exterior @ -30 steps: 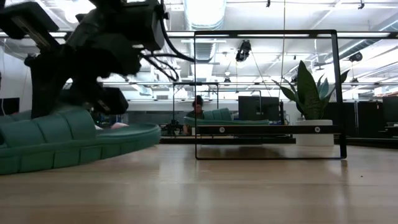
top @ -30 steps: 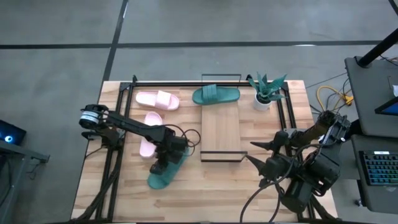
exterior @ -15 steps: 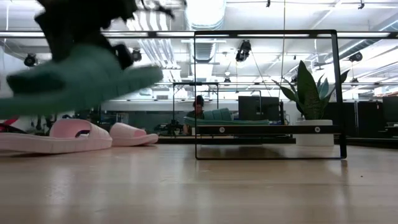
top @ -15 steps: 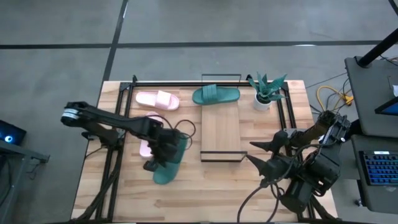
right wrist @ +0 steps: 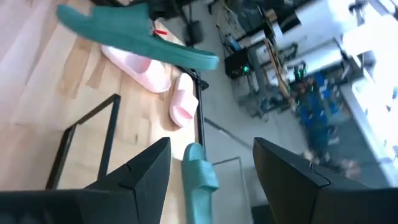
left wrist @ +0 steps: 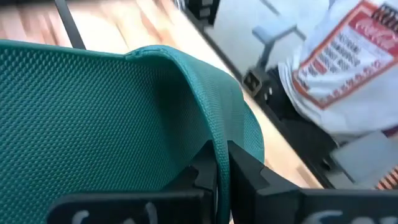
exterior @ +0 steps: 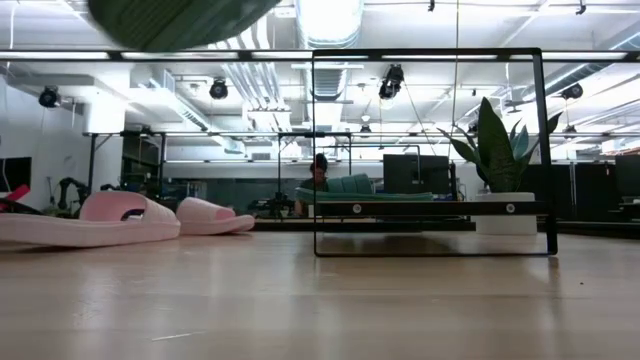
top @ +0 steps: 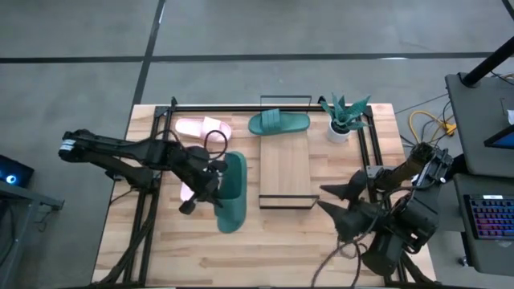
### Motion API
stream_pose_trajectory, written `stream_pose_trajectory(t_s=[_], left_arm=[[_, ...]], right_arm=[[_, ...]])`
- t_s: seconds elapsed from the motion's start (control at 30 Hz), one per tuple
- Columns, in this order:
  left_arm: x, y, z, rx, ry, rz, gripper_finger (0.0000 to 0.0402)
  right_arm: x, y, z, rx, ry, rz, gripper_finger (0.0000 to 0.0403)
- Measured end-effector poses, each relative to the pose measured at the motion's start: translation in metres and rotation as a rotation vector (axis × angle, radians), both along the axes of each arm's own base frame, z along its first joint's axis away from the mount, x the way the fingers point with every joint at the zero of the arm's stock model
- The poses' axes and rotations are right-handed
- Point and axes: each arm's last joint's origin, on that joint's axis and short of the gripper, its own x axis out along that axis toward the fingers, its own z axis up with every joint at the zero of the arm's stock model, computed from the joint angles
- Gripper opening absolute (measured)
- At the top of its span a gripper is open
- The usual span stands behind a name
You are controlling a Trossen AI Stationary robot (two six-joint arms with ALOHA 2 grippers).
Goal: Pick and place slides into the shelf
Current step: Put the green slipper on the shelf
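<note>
Above table, left tool (top: pixel 210 183) pinches teal slide (top: pixel 230 193).

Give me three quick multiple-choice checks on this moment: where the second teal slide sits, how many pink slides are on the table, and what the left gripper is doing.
1. Where is the teal slide that is not being carried?
A. at the shelf's far end, beside the potted plant
B. under the right arm
C. on top of a pink slide

2. How many pink slides lie on the table?
A. one
B. two
C. four

3. What is the state of the left gripper?
A. open, empty
B. shut on a pink slide
C. shut on a teal slide, lifted off the table

Answers:
1. A: the resting teal slide lies at the far end of the shelf, next to the potted plant.
2. B: two pink slides sit side by side in the low view.
3. C: the left gripper pinches the edge of the carried teal slide, which hangs above the tabletop.
</note>
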Motion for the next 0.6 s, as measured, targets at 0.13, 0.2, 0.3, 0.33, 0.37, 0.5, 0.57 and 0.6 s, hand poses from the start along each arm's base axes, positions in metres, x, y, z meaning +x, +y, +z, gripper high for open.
stream_pose_trajectory(t_s=[0.13,0.2,0.3,0.33,0.37,0.5,0.57,0.6], left_arm=[[0.005,-0.001,0.003,-0.006,-0.059,-0.011,0.0],[0.008,-0.003,0.001,-0.002,-0.065,-0.065,0.0],[0.015,-0.01,-0.009,0.016,-0.047,-0.145,0.0],[0.018,-0.012,-0.013,0.029,-0.041,-0.168,0.0],[0.021,-0.014,-0.016,0.041,-0.039,-0.195,0.0],[0.033,-0.022,-0.021,0.087,-0.07,-0.292,0.0],[0.038,-0.025,-0.024,0.109,-0.081,-0.331,0.0],[0.041,-0.026,-0.025,0.122,-0.092,-0.352,0.0]], right_arm=[[0.011,0.011,-0.006,-0.108,0.086,0.094,0.0219],[0.019,0.016,-0.012,-0.193,0.15,0.15,0.0219],[0.031,0.024,-0.026,-0.33,0.243,0.215,0.0219],[0.035,0.025,-0.031,-0.366,0.268,0.223,0.0219],[0.04,0.026,-0.035,-0.398,0.289,0.231,0.0219],[0.058,0.027,-0.046,-0.452,0.323,0.232,0.0219],[0.065,0.027,-0.049,-0.46,0.328,0.229,0.0219],[0.069,0.027,-0.05,-0.46,0.325,0.228,0.0219]])
